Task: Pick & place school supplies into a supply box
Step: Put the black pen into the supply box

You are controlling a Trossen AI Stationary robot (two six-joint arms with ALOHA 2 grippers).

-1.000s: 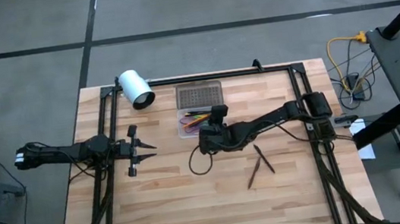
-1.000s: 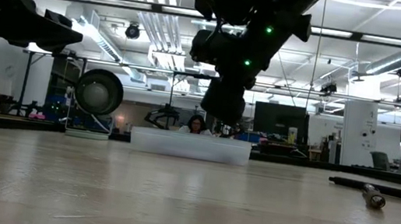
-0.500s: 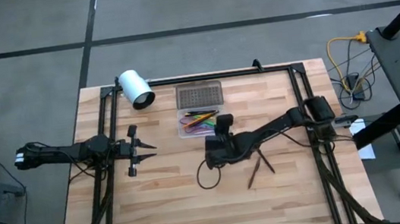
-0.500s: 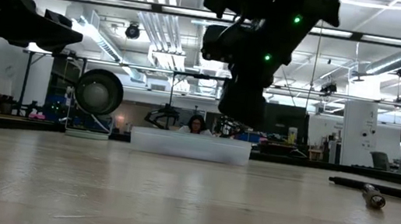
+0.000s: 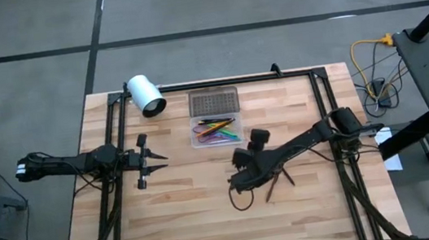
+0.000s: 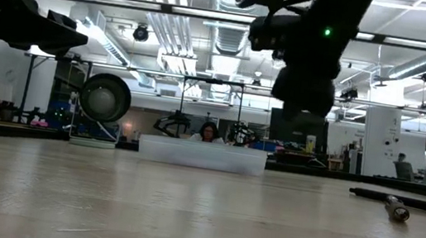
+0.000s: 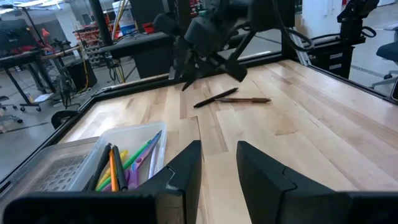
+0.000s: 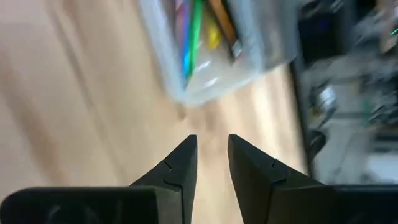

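The clear supply box [image 5: 214, 130] holds several coloured pens and stands at the far middle of the table, with its dotted grey lid [image 5: 213, 102] lying just behind it. Two dark pens [image 5: 279, 176] lie crossed flat on the wood to the near right of the box; they also show in the left wrist view [image 7: 231, 96]. My right gripper [image 5: 253, 143] hangs open and tilted downward in the air between the box and those pens, with nothing between its fingers [image 8: 180, 163]. At the table's left, my left gripper [image 5: 154, 158] waits open and holds nothing.
A white cylinder [image 5: 146, 94] lies at the far left corner. A black frame rail [image 5: 218, 81] runs along the far edge. Bare wood stretches across the near half of the table. The low view shows a person far off in the room behind the box [image 6: 201, 154].
My right gripper has swung away from above the supply box toward the table's near right, to beside the two dark pens, keeping about the same height and rolling about its own axis. The box, its pens and the two dark pens have stayed put.
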